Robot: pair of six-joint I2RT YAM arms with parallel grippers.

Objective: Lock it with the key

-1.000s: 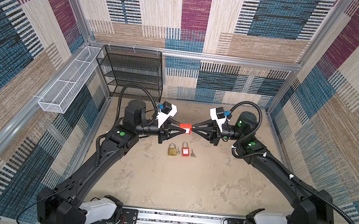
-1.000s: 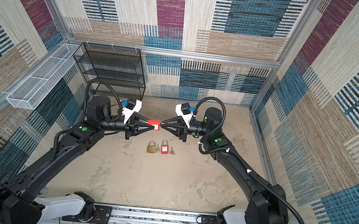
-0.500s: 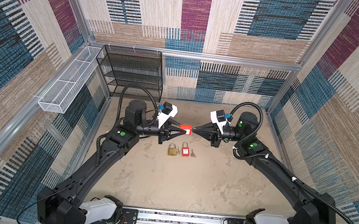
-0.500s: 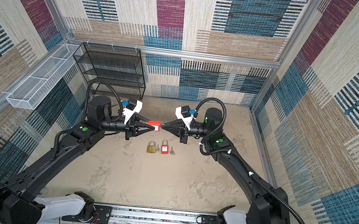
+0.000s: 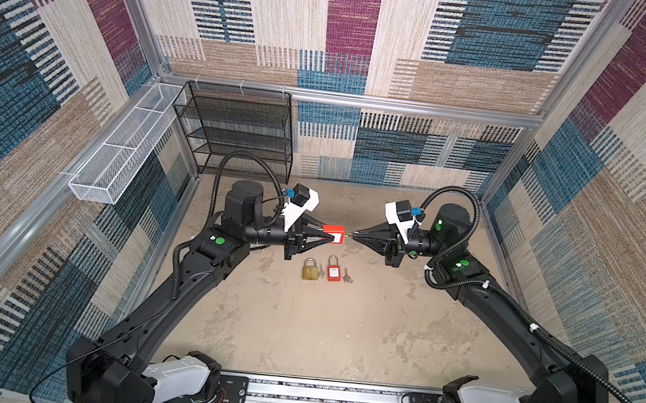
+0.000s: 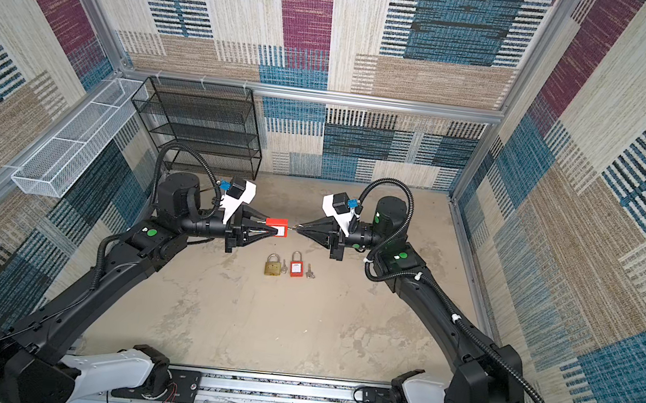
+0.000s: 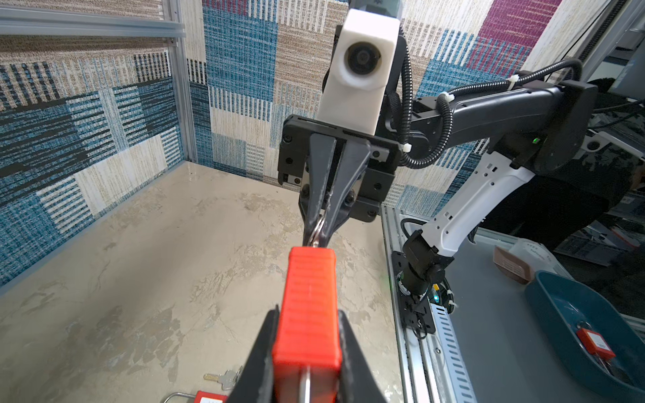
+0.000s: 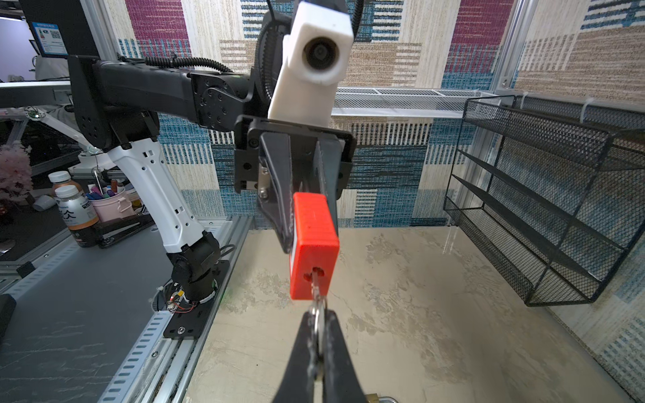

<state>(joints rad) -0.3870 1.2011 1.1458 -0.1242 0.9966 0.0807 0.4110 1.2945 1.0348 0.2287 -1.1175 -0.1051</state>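
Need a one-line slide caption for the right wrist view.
The right gripper pinches the key seated in the red padlock, which the left gripper holds above the table.

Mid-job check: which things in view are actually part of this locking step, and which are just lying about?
In use: red padlock clamped in left gripper; key pinched in right gripper, tip in its keyhole.

Lying about: brass padlock, second red padlock and two loose keys on the table; black mesh rack; white wire basket.
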